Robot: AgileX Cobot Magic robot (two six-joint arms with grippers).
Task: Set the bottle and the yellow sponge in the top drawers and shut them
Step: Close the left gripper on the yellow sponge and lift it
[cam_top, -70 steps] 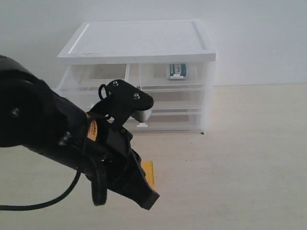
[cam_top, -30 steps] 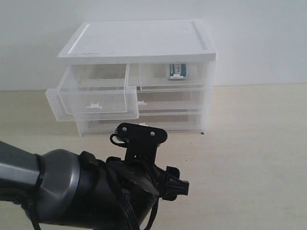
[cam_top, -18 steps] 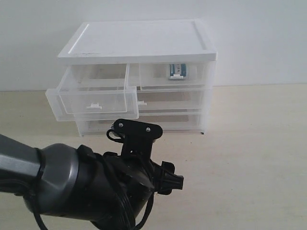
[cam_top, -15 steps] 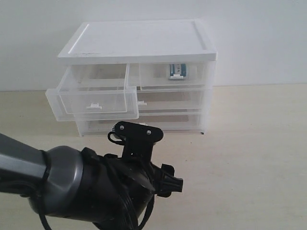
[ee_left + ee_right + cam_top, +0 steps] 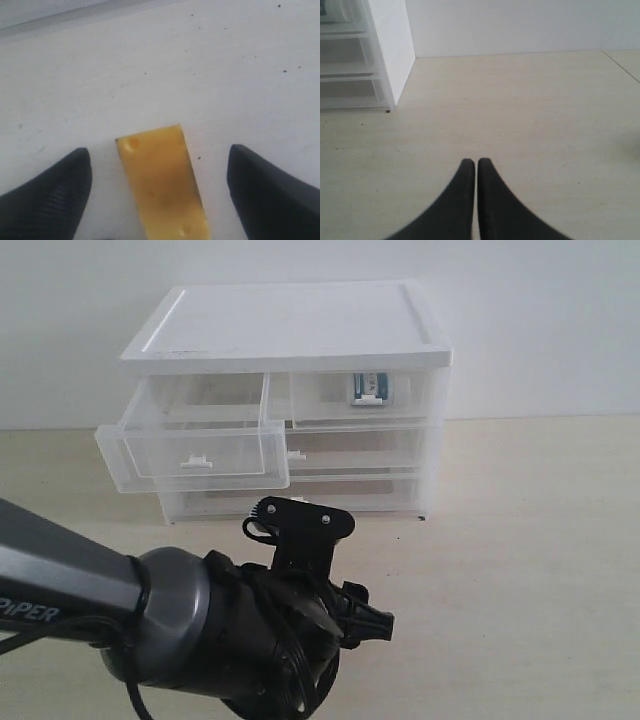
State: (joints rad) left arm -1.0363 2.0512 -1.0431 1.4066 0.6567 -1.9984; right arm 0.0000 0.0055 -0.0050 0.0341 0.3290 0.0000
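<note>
1. The left arm (image 5: 200,630) fills the lower left of the exterior view, a grey and black bulk low over the desk (image 5: 520,540) in front of the cabinet (image 5: 290,330). It hides the desk just beneath it.
2. In the left wrist view, the left pincer (image 5: 159,152) has its jaws wide apart, one dark fingertip on either side of the yellow sponge (image 5: 162,185). A strip of bare desk shows between each fingertip and the sponge, so neither touches it.
3. The yellow sponge lies flat on the desk with its narrow end towards the open space ahead of the fingertips.
4. The left top drawer (image 5: 195,455) is pulled well out of the cabinet, its white tab handle facing forward.
5. The right top drawer (image 5: 360,395) sits pushed in, flush with the cabinet front. The bottle (image 5: 370,388) lies inside it, its label seen through the translucent wall.
6. Below both, the two full-width drawers (image 5: 350,450) are pushed in.
7. In the right wrist view, the right pincer (image 5: 471,162) has its fingertips pressed together with nothing between them. It is over bare desk, with the cabinet's side well apart from it.
</note>
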